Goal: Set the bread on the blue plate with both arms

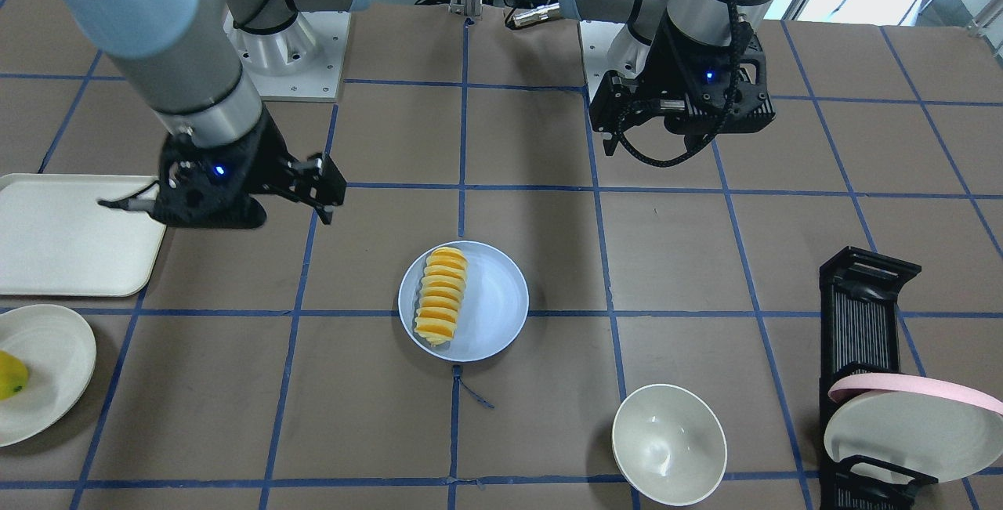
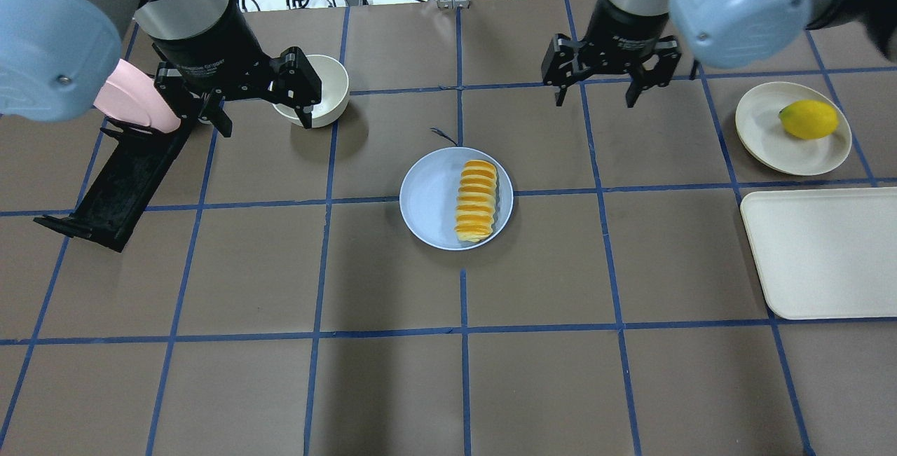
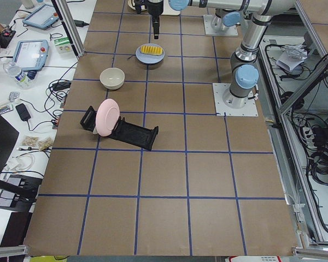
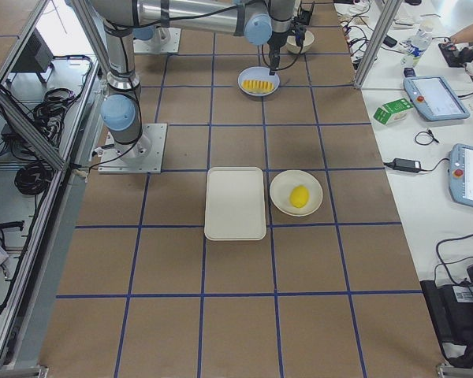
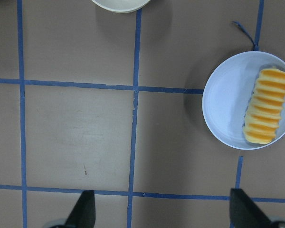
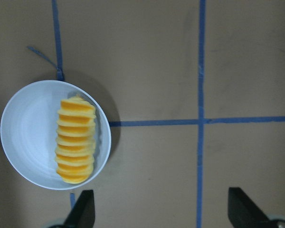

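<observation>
The bread, a yellow-orange ridged loaf, lies on the right half of the blue plate at the table's middle. It also shows in the front view on the plate. My left gripper is open and empty, raised to the far left of the plate, well short of the cream bowl. My right gripper is open and empty, raised to the far right of the plate. The left wrist view shows the bread at right, the right wrist view shows it at left, both ahead of the spread fingertips.
A cream bowl stands well ahead of my left gripper. A black rack holds a pink-rimmed plate at far left. A yellow fruit lies on a cream plate at right, with a cream tray nearer.
</observation>
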`<action>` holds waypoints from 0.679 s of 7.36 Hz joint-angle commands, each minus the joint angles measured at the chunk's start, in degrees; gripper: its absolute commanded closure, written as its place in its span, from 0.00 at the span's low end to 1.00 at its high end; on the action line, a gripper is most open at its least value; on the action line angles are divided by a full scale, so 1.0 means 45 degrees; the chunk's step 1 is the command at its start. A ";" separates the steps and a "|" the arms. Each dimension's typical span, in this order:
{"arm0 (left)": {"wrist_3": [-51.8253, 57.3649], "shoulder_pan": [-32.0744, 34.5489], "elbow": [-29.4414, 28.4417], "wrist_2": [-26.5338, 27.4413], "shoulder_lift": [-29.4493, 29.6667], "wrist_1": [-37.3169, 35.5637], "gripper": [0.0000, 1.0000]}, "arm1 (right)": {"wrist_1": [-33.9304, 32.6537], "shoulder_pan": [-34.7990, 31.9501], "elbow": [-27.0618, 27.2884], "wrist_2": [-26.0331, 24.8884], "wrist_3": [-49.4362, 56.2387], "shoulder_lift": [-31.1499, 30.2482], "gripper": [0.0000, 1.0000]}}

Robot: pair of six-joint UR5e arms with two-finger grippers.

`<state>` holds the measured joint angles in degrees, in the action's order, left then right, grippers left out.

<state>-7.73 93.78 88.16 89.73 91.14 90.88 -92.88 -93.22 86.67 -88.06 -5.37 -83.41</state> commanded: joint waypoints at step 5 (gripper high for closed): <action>0.0019 0.0020 0.0018 -0.0019 -0.0019 0.0019 0.00 | 0.0327 0.0149 -0.0996 -0.0373 0.1480 -0.0685 0.00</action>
<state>-7.71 93.83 88.21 89.70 91.13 90.90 -91.06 -92.38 83.53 -89.84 -1.88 -88.02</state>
